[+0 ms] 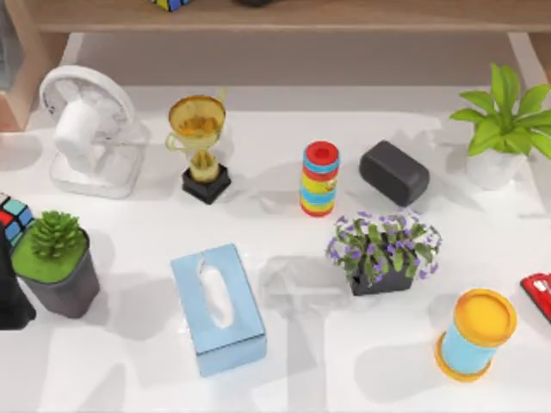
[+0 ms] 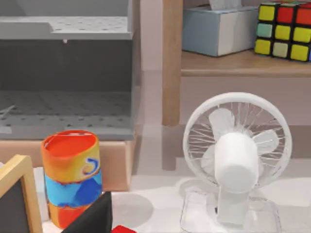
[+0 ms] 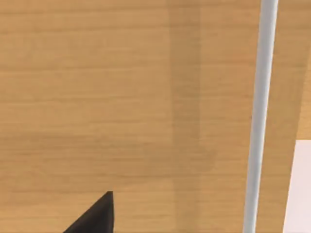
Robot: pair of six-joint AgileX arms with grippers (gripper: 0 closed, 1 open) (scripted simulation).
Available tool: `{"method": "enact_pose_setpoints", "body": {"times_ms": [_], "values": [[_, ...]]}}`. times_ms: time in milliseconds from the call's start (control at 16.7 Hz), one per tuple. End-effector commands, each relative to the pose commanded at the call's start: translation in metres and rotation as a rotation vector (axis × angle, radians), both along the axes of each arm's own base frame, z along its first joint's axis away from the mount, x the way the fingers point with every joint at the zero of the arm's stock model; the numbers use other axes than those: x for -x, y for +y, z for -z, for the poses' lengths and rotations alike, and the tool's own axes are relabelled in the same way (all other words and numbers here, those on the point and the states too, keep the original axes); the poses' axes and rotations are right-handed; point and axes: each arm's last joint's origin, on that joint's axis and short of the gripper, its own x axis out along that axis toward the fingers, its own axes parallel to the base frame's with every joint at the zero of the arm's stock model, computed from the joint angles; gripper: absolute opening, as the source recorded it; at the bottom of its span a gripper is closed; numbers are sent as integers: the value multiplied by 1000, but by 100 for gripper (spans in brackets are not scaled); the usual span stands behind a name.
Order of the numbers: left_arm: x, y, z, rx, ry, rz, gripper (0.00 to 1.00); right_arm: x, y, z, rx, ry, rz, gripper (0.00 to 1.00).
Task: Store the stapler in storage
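Red stapler (image 1: 538, 295) sits at table's (image 1: 344, 379) right edge w/ nothing gripping it, both grippers' state can't tell, so pickup & storing all left.

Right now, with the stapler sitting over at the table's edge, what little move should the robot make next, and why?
Probably bring the right arm toward the stapler. The small red stapler lies at the top view's far right edge, just right of the blue-and-yellow cylinder, with nothing gripping it. The right wrist view faces a wooden panel, so that arm likely points away from the table and must turn toward it first.
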Motion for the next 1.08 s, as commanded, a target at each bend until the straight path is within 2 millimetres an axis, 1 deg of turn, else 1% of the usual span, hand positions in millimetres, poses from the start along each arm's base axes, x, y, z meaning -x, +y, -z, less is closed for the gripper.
{"method": "enact_pose_setpoints", "body": {"times_ms": [180,360,480,600,720,840,960,1080], "values": [[0,0,0,0,0,0,100,1,-17,-6,-105,41,98,100],[0,0,0,0,0,0,100,-1,-31,-12,-289,120,214,100],[0,0,0,0,0,0,100,-4,-35,-15,-449,201,294,100],[0,0,0,0,0,0,100,-10,-33,-18,-623,305,371,100],[0,0,0,0,0,0,100,-20,-22,-24,-790,431,443,100],[0,0,0,0,0,0,100,-33,-1,-32,-932,580,506,100],[0,0,0,0,0,0,100,-47,30,-41,-1031,747,563,100],[0,0,0,0,0,0,100,-58,67,-53,-1079,916,621,100]]}}
